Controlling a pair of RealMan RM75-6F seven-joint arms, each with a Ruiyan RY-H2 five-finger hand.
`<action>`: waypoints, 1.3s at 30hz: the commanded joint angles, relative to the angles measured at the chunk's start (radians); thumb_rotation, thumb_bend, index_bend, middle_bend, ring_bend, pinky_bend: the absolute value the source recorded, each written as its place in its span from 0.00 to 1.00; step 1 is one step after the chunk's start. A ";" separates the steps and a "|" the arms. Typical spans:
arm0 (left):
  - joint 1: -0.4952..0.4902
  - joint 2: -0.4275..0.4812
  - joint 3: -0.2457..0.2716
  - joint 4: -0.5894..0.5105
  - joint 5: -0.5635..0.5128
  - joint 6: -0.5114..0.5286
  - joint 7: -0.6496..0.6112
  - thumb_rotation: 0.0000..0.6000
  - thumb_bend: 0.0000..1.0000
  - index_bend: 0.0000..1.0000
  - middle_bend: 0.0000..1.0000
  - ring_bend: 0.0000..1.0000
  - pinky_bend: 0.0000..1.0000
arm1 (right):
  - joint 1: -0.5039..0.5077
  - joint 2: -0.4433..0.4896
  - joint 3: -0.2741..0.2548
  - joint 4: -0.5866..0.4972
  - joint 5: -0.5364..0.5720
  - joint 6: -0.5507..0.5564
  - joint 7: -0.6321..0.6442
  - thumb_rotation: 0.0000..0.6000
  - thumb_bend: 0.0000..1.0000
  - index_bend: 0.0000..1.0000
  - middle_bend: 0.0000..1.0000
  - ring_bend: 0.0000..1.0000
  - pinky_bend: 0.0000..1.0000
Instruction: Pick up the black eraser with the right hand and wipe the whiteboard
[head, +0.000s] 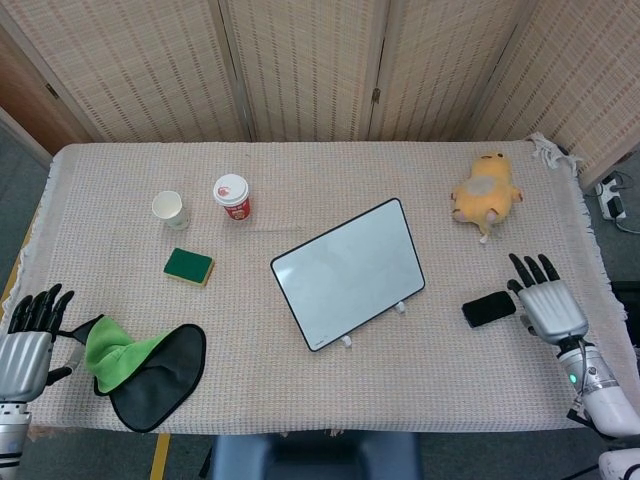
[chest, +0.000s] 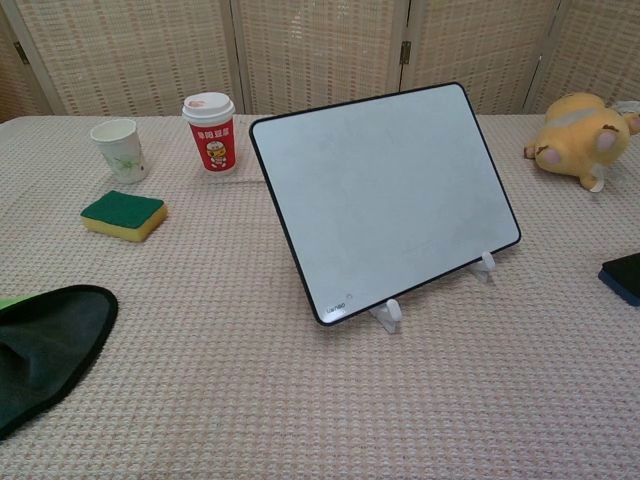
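Right robot hand (head: 545, 305), fingers spread and empty, sits just beside the black eraser (head: 489, 309); a careless reach could shove it toward the whiteboard (head: 347, 273)

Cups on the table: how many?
2. A small white paper cup at the far left, and a red cup with a white lid just right of it, both behind the green sponge. None seem hidden.

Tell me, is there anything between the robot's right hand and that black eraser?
Nothing visible. The right hand, fingers spread, sits just right of the black eraser with only bare tablecloth between. The way from eraser to whiteboard looks clear too.
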 joint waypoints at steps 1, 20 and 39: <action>-0.008 0.001 -0.005 0.005 -0.010 -0.013 -0.005 1.00 0.35 0.00 0.00 0.00 0.00 | 0.008 -0.026 -0.007 0.033 0.017 -0.017 0.011 1.00 0.34 0.27 0.00 0.00 0.00; -0.037 -0.005 -0.010 0.026 -0.041 -0.064 -0.008 1.00 0.35 0.00 0.00 0.00 0.00 | 0.076 -0.171 -0.035 0.209 0.005 -0.091 0.059 1.00 0.34 0.23 0.00 0.00 0.00; -0.044 -0.004 -0.005 0.029 -0.047 -0.072 -0.014 1.00 0.35 0.00 0.00 0.00 0.00 | 0.098 -0.237 -0.055 0.300 -0.002 -0.110 0.109 1.00 0.34 0.34 0.00 0.00 0.00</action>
